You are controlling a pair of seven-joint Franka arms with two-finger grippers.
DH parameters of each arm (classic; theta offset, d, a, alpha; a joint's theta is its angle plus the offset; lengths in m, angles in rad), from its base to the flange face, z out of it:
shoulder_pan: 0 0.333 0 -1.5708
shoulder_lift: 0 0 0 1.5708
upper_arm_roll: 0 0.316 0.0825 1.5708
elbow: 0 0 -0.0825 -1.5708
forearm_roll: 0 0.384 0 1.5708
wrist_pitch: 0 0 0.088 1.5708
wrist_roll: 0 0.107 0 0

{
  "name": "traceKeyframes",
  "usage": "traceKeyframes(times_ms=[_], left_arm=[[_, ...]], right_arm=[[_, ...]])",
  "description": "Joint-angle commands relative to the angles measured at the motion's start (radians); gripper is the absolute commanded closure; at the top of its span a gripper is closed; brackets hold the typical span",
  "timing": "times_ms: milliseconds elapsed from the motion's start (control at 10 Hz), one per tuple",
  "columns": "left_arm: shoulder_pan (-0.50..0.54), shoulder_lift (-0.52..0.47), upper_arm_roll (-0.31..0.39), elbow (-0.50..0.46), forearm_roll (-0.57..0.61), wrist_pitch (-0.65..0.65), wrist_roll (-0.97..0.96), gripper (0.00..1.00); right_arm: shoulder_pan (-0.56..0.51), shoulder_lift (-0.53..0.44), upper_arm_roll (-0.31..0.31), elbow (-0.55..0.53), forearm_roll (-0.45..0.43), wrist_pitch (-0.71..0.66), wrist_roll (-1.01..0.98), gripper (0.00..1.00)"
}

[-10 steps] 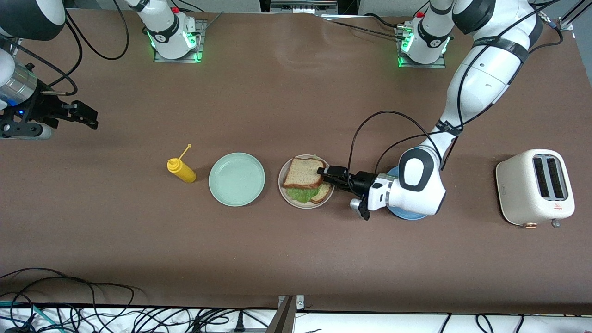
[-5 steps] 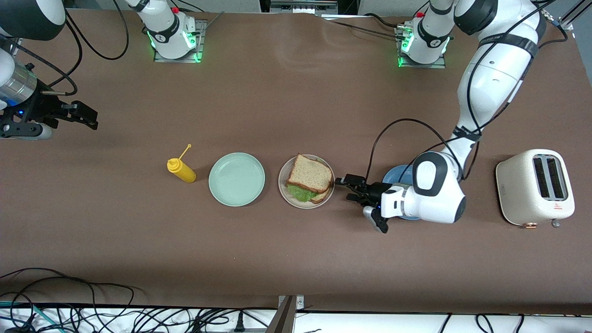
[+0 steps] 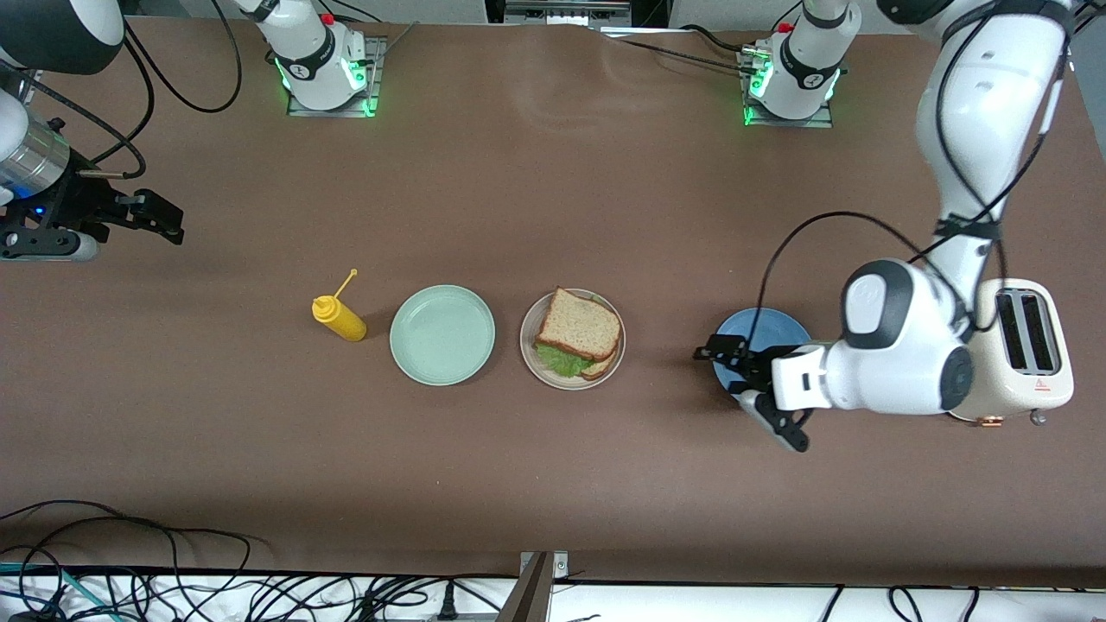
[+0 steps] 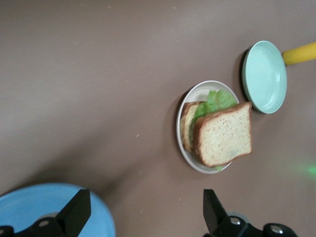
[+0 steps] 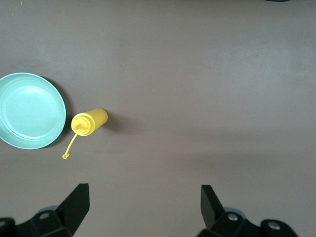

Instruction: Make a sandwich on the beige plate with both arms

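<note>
Two bread slices with green lettuce make the sandwich (image 3: 578, 335) on the beige plate (image 3: 532, 358), between the mint-green plate (image 3: 441, 334) and the blue plate (image 3: 760, 325). Left gripper (image 3: 724, 362) hovers over the blue plate, jaws wide, holding nothing. Right gripper (image 3: 155, 216) waits at its table end, jaws wide.

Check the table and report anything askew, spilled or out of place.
One small thing: on the beige plate, the sandwich's top slice sits skewed, leaving the lettuce and a corner of the bottom slice sticking out toward the front camera. Nothing is spilled. The left gripper is open over the blue plate; the right arm waits.
</note>
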State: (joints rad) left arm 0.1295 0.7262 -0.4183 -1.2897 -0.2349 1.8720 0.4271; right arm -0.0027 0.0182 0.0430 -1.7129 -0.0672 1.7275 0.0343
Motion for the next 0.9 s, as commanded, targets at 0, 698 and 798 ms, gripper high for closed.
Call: traceKeyframes(times_ms=[0,698,798], left_arm=[[0.005,-0.141,0.003,-0.036,0.152,-0.098,-0.121,0.0],[-0.184,-0.566,0.264,-0.173,0.297,-0.243,-0.441,0.0],[-0.189,-0.632,0.297,-0.218,0.263,-0.24,-0.444,0.0]], right_arm=[[0.021,0.008,0.002,0.018,0.006,-0.002,-0.007,0.0],[0.032,0.009,0.002,0.016,0.009,-0.003,-0.008,0.0],[0.032,0.009,0.002,0.016,0.009,-0.003,-0.01,0.0]])
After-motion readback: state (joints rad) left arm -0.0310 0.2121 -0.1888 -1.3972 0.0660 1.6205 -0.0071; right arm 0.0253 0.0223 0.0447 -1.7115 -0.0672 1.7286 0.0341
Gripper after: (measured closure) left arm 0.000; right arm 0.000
